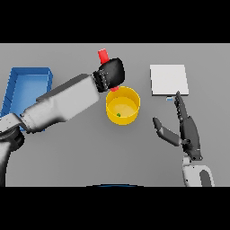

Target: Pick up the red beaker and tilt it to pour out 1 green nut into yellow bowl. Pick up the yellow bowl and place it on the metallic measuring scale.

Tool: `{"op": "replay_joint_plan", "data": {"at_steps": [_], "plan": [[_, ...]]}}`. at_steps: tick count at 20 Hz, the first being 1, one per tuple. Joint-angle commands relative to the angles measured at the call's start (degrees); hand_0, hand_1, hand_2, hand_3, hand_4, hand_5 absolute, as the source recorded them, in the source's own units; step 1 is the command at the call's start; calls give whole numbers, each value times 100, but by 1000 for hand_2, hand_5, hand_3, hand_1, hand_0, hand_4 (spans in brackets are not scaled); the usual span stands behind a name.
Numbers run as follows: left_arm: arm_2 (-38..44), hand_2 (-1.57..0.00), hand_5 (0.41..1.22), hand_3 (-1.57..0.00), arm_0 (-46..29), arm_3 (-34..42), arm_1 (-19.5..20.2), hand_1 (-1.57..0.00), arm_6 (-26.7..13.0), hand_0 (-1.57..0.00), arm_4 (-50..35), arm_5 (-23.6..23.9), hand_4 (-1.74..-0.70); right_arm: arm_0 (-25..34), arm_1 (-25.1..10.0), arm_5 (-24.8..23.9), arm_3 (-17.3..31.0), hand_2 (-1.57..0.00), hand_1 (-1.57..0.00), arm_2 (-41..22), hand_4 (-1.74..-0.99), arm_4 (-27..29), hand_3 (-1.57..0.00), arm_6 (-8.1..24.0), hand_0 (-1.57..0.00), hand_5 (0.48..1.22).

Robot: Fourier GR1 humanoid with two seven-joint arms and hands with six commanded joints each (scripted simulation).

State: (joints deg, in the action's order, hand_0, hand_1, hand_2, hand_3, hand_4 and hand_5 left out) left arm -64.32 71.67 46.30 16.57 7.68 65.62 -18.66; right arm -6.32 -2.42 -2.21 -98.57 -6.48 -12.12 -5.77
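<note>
While the left hand (111,73) wraps its fingers round the red beaker (103,55), the beaker is held off the bench (90,152), just above the far rim of the yellow bowl (122,106); one end of the beaker sticks out above the hand, a small red bit shows below it at the bowl's rim; most of the beaker is hidden by the hand, so its exact tilt is hard to read; left arm comes in from the left side, crossing in front of the blue bin (24,92); bowl sits upright on the bench near centre, one green nut (118,114) lying inside on its floor, toward the near-left side; scale (168,80) is the pale square pad to the right of the bowl, apart from it, nothing on top; a small blue mark (169,99) sits at the scale's near edge; right hand (188,132) is low on the right, near the scale's near edge, holding nothing; its fingers are straight and stretched toward the scale, thumb spread out to the left; blue bin stands at the bench's far left, well apart from the bowl.
</note>
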Motion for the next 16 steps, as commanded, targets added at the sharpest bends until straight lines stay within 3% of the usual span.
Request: {"op": "replay_joint_plan", "data": {"at_steps": [1,6,11,16], "plan": [[-96,-1571,1221,-1566,65,-90,-12,-1571,66,-1571,119,130,-1734,7,-36,1,18,1,1,0,-1132,-37,1,-43,1,573],[-454,-1571,1221,-1569,378,-274,-204,-1571,112,-1571,570,188,-1733,2,-1,-7,-4,1,1,45,-1130,51,1,-5,1,577],[-535,-1571,1221,-1570,1355,-493,-139,-1571,639,-1571,846,216,-1729,-33,85,-55,-38,1,1,-35,-1138,-23,1,-3,1,565],[346,-1571,1221,-1571,2143,-1247,287,-1571,490,-1571,492,486,-1720,33,49,-23,14,1,1,-26,-1128,-7,1,-142,1,554]]}}
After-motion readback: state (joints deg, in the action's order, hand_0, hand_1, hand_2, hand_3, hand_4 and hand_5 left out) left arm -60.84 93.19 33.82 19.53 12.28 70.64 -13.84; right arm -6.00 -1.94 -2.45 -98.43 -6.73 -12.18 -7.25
